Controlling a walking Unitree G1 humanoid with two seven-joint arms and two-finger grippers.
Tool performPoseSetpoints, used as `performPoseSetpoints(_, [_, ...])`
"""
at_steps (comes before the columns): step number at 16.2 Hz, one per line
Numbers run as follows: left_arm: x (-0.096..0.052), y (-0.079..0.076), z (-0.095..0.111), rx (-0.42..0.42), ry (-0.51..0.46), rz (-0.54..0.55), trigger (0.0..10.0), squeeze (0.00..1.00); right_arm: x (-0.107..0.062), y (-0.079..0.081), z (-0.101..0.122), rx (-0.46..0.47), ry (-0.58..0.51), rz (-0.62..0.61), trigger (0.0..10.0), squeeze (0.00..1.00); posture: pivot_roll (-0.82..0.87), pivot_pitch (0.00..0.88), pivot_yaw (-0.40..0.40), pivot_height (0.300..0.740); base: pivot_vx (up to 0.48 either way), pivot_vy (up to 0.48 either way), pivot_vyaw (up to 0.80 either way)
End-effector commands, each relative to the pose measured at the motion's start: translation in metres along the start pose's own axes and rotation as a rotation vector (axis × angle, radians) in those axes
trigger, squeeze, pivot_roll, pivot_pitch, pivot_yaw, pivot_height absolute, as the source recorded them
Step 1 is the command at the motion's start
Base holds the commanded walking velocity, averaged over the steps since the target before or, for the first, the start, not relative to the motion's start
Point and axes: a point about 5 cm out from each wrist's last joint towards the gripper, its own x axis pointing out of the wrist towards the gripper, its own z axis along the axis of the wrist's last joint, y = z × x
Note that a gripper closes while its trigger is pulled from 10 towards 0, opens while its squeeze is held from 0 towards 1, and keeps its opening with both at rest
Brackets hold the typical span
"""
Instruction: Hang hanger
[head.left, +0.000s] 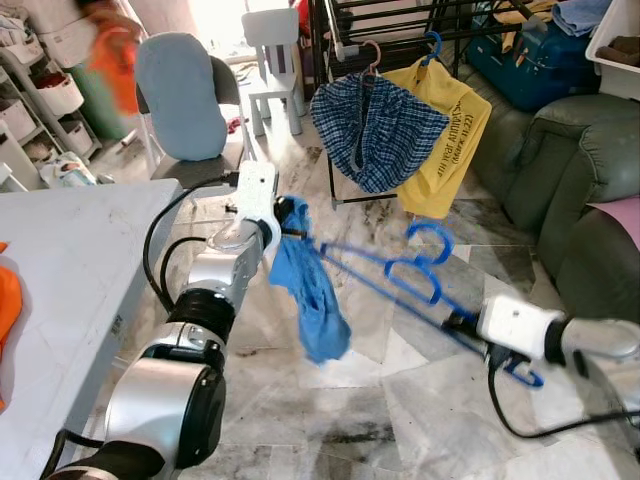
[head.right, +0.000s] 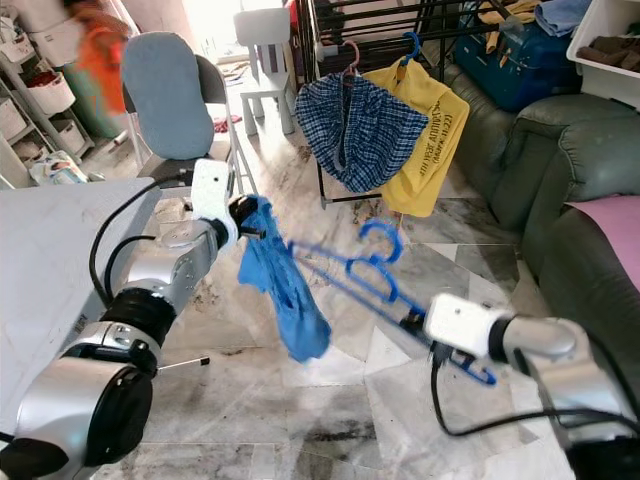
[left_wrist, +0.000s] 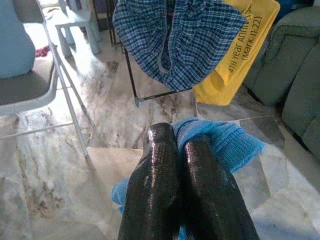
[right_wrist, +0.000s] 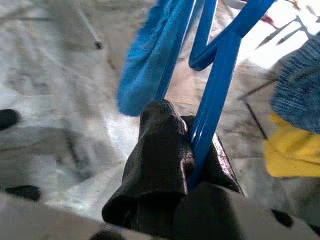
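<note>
Left eye view: a blue hanger (head.left: 400, 275) is held in mid-air above the marble floor (head.left: 400, 400) by the right gripper. The left gripper (head.left: 290, 225) is closed on a blue cloth (head.left: 310, 290) beside one end of the hanger, the cloth hanging down toward the floor. In the left wrist view the two black fingers (left_wrist: 160, 190) are seen pressed together with the blue knit fabric (left_wrist: 225, 142) pinched between and beyond them. The right gripper (head.left: 470, 325) is clamped on the other end of the hanger; in the right wrist view a blue bar (right_wrist: 215, 100) is seen gripped between the black fingers (right_wrist: 160, 155). The hanger's hook (head.left: 430, 235) points up, well apart from the dark drying rack (head.left: 340, 30) behind. On that rack a checked garment (head.left: 375, 130) and a yellow shirt (head.left: 450, 130) are hung side by side, touching. A grey table (head.left: 60, 270) lies at the robot's left, a green sofa (head.left: 570, 180) at its right, and a chair with a blue cushion (head.left: 180, 95) is set beyond the table's far corner.
</note>
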Motion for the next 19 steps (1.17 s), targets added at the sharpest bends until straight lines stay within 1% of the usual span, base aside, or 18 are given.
performPoseSetpoints(1, [0.001, 0.005, 0.01, 0.026, -0.032, 0.019, 10.0, 0.0, 0.002, 0.01, 0.005, -0.021, -0.007, 0.064, 10.0, 0.0, -0.16, 0.0, 0.144, 0.74, 0.0, 0.0, 0.0])
performPoseSetpoints(4, [0.001, 0.008, 0.008, 0.029, -0.02, 0.033, 10.0, 0.0, 0.005, 0.013, 0.003, -0.028, 0.015, 0.075, 10.0, 0.0, -0.16, 0.0, 0.142, 0.74, 0.0, 0.0, 0.0])
performPoseSetpoints(5, [0.002, 0.005, 0.008, 0.014, -0.019, 0.014, 10.0, 0.0, 0.008, 0.007, 0.001, -0.037, 0.037, 0.018, 10.0, 0.0, -0.16, 0.0, 0.142, 0.74, 0.0, 0.0, 0.0])
performPoseSetpoints(6, [0.002, 0.005, 0.009, 0.009, -0.02, 0.008, 10.0, 0.0, 0.008, 0.006, 0.0, -0.038, 0.042, 0.006, 10.0, 0.0, -0.16, 0.0, 0.142, 0.74, 0.0, 0.0, 0.0])
performPoseSetpoints(7, [0.002, 0.003, 0.013, 0.021, -0.035, -0.009, 10.0, 0.0, 0.011, 0.002, 0.002, -0.043, 0.035, -0.024, 10.0, 0.0, -0.16, 0.0, 0.14, 0.74, 0.0, 0.0, 0.0])
performPoseSetpoints(10, [0.0, 0.007, 0.014, 0.043, -0.038, 0.002, 10.0, 0.0, 0.014, 0.0, 0.002, -0.055, 0.042, -0.045, 10.0, 0.0, -0.15, 0.0, 0.136, 0.74, 0.0, 0.0, 0.0])
performPoseSetpoints(12, [0.0, 0.01, 0.017, 0.027, -0.046, 0.003, 10.0, 0.0, 0.015, -0.002, 0.0, -0.047, 0.045, -0.054, 10.0, 0.0, -0.15, 0.0, 0.132, 0.74, 0.0, 0.0, 0.0])
performPoseSetpoints(14, [0.0, 0.004, 0.024, 0.003, -0.065, -0.019, 10.0, 0.0, 0.018, -0.003, -0.004, -0.042, 0.057, -0.056, 10.0, 0.0, -0.15, 0.0, 0.129, 0.74, 0.0, 0.0, 0.0])
performPoseSetpoints(15, [-0.001, 0.001, 0.028, -0.022, -0.08, -0.026, 10.0, 0.0, 0.021, -0.003, -0.007, -0.026, 0.067, -0.055, 10.0, 0.0, -0.15, 0.0, 0.125, 0.74, 0.0, 0.0, 0.0])
performPoseSetpoints(17, [-0.001, -0.003, 0.038, -0.067, -0.108, -0.046, 10.0, 0.0, 0.025, -0.003, -0.016, 0.028, 0.068, -0.069, 10.0, 0.0, -0.15, 0.0, 0.122, 0.74, 0.0, 0.0, 0.0])
performPoseSetpoints(18, [-0.003, -0.009, 0.043, -0.06, -0.123, -0.074, 10.0, 0.0, 0.034, -0.006, -0.018, 0.209, -0.015, -0.127, 10.0, 0.0, -0.14, 0.0, 0.121, 0.74, 0.0, 0.0, 0.0])
performPoseSetpoints(19, [-0.004, -0.015, 0.045, -0.069, -0.121, -0.106, 10.0, 0.0, 0.041, -0.008, -0.022, 0.329, -0.043, -0.188, 10.0, 0.0, -0.14, 0.0, 0.12, 0.74, 0.0, 0.0, 0.0])
